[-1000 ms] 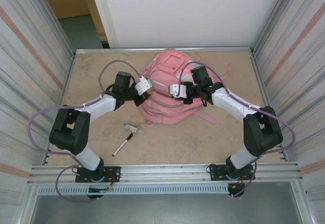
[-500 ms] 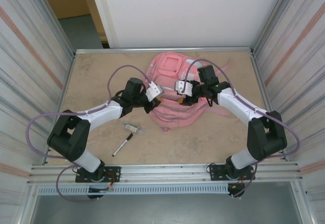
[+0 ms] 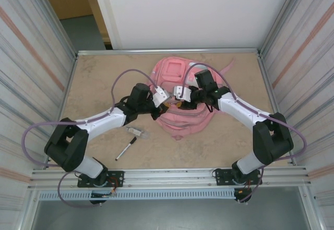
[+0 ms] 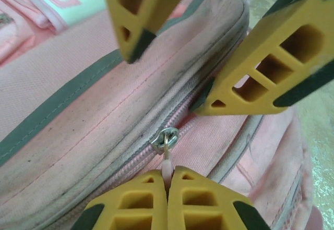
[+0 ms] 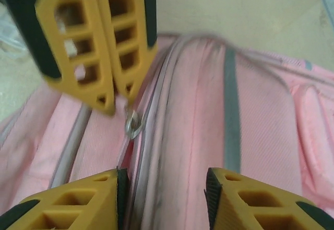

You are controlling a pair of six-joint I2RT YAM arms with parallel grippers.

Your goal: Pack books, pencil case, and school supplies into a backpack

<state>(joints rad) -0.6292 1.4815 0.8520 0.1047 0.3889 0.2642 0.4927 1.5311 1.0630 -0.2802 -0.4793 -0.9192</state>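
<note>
The pink backpack (image 3: 183,79) lies flat at the middle back of the table. My left gripper (image 4: 167,175) is shut on the white pull tab of a grey zip slider (image 4: 166,137) on the backpack's seam. From above, the left gripper (image 3: 163,107) and right gripper (image 3: 180,104) meet over the bag's near half. My right gripper (image 5: 164,188) is open, its jaws straddling a ridge of pink fabric beside the zip slider (image 5: 133,124). A black marker (image 3: 125,148) and a small pale stick-shaped piece (image 3: 136,131) lie on the table. The booklet and pencil case are out of view.
Striped curtains enclose the table (image 3: 94,84) on the left and right, with a white panel behind. An aluminium rail (image 3: 167,177) runs along the near edge by the arm bases. A pink strap (image 3: 228,63) trails off the backpack's far right.
My left gripper has moved right along the backpack toward the right gripper. The backpack has shifted and flattened, with its near edge drawn toward the front.
</note>
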